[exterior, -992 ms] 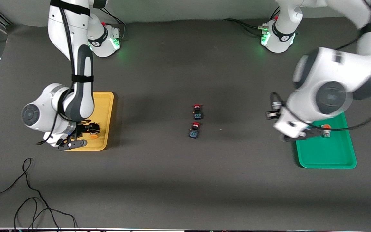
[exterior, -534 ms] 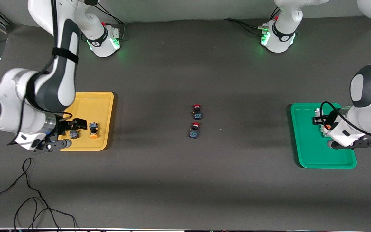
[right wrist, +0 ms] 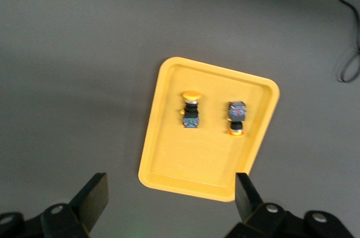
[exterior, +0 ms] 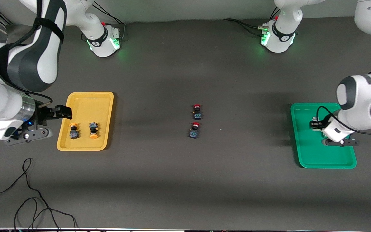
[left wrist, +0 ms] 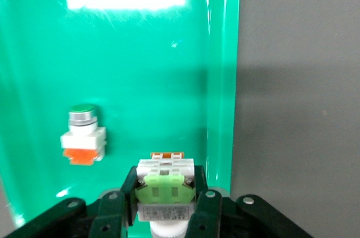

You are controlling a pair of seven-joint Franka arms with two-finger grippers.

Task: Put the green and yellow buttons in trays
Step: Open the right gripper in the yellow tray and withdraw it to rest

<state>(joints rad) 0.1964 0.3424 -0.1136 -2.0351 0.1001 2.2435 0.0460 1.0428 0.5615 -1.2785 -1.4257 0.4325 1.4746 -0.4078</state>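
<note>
My left gripper [exterior: 316, 125] [left wrist: 166, 193] hangs over the green tray [exterior: 308, 154] [left wrist: 140, 52], shut on a white-bodied button with a pale green mark [left wrist: 166, 184]. A second button [left wrist: 83, 134], with a green cap, a white body and an orange base, lies in that tray; the front view hides it under the left arm. The yellow tray [exterior: 85, 103] [right wrist: 197, 170] holds two yellow-capped dark buttons [exterior: 73, 131] [exterior: 93, 130] [right wrist: 191, 108] [right wrist: 236, 117]. My right gripper [exterior: 60, 113] [right wrist: 169, 198] is open and empty, raised beside the yellow tray's edge toward the right arm's end of the table.
Two red-capped dark switches [exterior: 197, 111] [exterior: 194, 130] lie mid-table, one just nearer the front camera than the other. Black cables [exterior: 27, 193] loop on the table near the front camera, toward the right arm's end.
The right arm has lifted off the yellow tray toward its end of the table, uncovering a second yellow button there. The left arm swung farther over the green tray with its button.
</note>
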